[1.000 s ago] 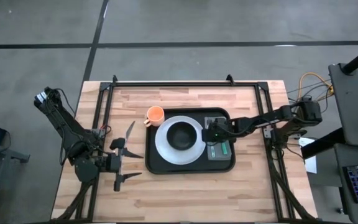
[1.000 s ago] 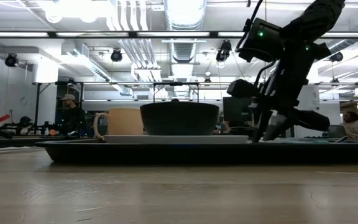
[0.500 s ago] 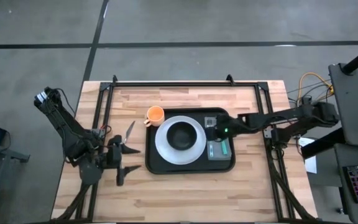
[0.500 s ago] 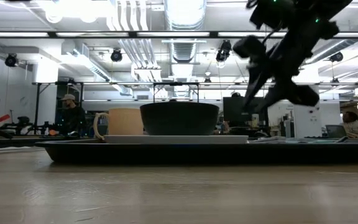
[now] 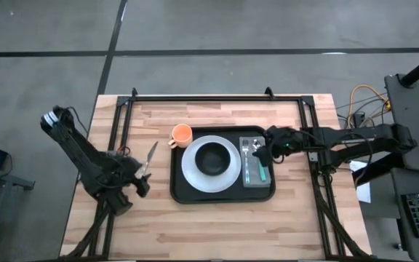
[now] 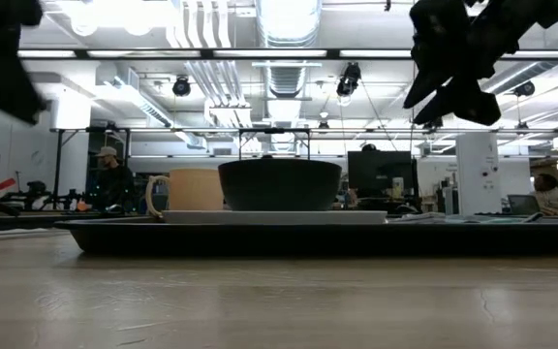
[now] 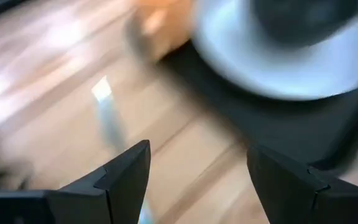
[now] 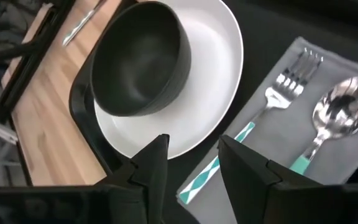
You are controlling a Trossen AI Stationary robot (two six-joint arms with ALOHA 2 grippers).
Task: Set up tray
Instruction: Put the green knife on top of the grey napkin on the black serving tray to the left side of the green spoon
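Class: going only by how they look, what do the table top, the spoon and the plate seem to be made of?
Table top: wood, pale planks with visible grain and seams, dull finish.
Spoon: polished metal bowl that mirrors the light; the teal handle looks like plastic, though that is uncertain.
Plate: smooth glossy white, probably ceramic or melamine; the look cannot settle which.

The tray was a large black rectangle with rounded corners and a raised rim, lying flat near the middle of the wooden counter. A round white plate with a dark bowl on it filled its left part. A grey napkin lay along its right side, carrying a fork and a spoon side by side. An orange cup stood on its far left corner.
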